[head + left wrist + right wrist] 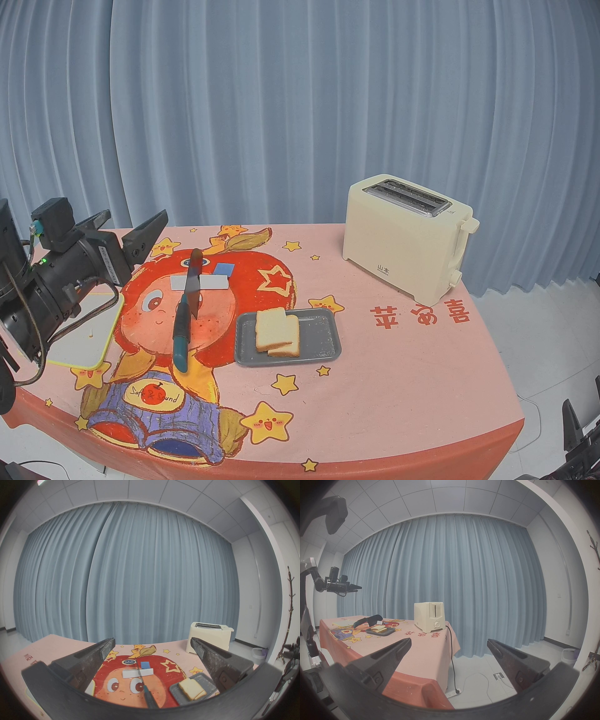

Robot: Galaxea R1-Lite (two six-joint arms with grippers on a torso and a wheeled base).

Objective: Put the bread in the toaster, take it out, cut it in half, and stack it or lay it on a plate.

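The right gripper [448, 642] hangs off the near right corner of the bench [406, 387], fingers spread wide. The bread [276, 330] sits stacked on the plate [320, 334], mid-bench. The left gripper [134, 219], fingers spread too, is nearer it, above the left edge.

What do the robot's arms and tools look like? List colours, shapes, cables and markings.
The left arm is black and cylindrical, with a boxy block on top, looping black cables, a green light and a white label. The left tool and right tool each have two dark, wedge-shaped fingers with small screw holes, on a curved dark bar.
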